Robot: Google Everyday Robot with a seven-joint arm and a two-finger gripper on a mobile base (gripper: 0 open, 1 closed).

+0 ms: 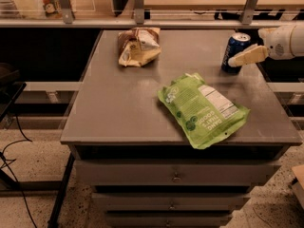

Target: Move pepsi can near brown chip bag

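Pepsi can (235,50) stands upright at back-right of table (123,108), gripper (246,57) just to its right pointing left at it, open/closed can't tell, so can's path to brown chip bag (137,45) runs left along back edge.

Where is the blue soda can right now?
The pepsi can stands upright at the far right of the table, with the gripper just beside it.

The lower right of the pepsi can (234,47) was partly covered by the gripper (241,60), found at the far right of the table (118,103); contact between them could not be determined. The arm (289,41) was cut off at the right edge.
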